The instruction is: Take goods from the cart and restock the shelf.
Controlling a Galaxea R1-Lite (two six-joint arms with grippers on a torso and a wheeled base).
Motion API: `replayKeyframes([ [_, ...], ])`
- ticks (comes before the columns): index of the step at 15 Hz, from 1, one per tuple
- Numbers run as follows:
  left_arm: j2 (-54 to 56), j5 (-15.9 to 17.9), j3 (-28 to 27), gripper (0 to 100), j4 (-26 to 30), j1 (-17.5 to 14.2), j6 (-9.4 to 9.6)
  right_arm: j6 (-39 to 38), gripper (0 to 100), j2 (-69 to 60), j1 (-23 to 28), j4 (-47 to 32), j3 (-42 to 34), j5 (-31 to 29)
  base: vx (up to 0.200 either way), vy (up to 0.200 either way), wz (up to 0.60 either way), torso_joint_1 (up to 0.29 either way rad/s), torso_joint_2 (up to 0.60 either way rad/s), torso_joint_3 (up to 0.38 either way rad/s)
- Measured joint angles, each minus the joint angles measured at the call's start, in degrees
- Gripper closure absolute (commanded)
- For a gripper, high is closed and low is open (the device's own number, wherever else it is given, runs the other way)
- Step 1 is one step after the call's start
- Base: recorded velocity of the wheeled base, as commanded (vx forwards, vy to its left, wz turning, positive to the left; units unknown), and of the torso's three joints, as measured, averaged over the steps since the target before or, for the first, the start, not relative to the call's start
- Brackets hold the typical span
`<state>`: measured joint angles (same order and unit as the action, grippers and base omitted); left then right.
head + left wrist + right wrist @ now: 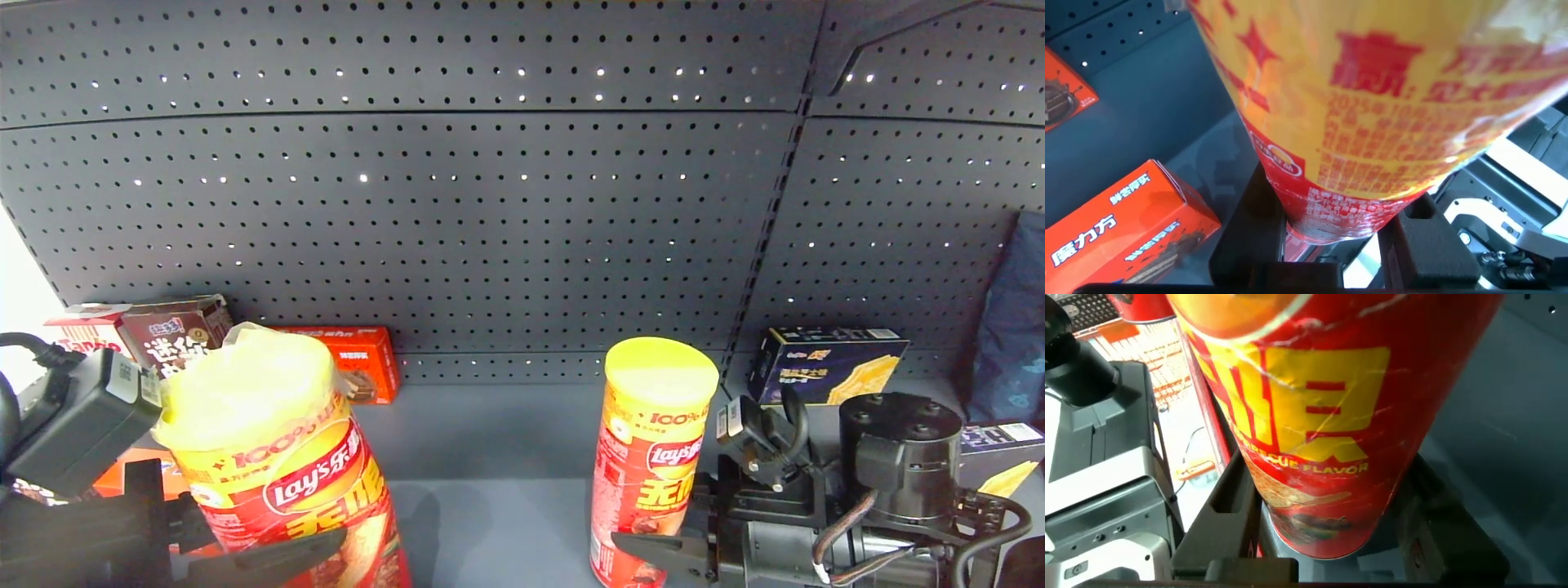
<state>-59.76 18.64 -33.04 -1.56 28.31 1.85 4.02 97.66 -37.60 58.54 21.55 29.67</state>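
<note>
Two red-and-yellow chip cans with yellow lids are in front of the grey shelf board [490,433]. The left chip can [282,465] leans slightly, with my left gripper [245,539] shut on its lower part. In the left wrist view the same can [1388,106] rises from between the black fingers [1249,220]. The right chip can [653,457] stands upright near the shelf's front, held low by my right gripper [657,535]. The right wrist view shows this can [1323,433] clamped in the gripper [1323,543]. Whether either can's base touches the board is hidden.
A brown box [175,331], a red-and-white box [86,331] and an orange box [363,359] stand at the back left by the pegboard wall [490,229]. Another orange box [1118,229] lies beside the left can. A dark blue box [829,363] and a blue bag [1016,327] sit right.
</note>
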Motion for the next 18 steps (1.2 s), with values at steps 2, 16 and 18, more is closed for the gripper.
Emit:
replayKeyframes([
  [2, 0.0, 0.02, 0.05, 100, 0.0, 0.0, 0.0, 0.0, 100, 0.9, 0.0, 0.09, 0.4, 0.0, 0.0, 0.0, 0.0, 0.0, 0.0, 0.0],
  [16, 0.04, 0.07, 0.54, 100, -0.05, 0.0, 0.0, -0.06, 0, 2.93, -1.95, 0.59, 0.82, -4.17, 0.0, 0.0, 0.0, 0.0, 0.0, 0.0],
  [18, 0.06, 0.07, 0.54, 100, -0.02, -0.02, 0.0, -0.11, 0, 0.79, -1.62, 0.61, -1.77, -4.22, 0.0, 0.0, 0.0, 0.0, 0.0, 0.0],
])
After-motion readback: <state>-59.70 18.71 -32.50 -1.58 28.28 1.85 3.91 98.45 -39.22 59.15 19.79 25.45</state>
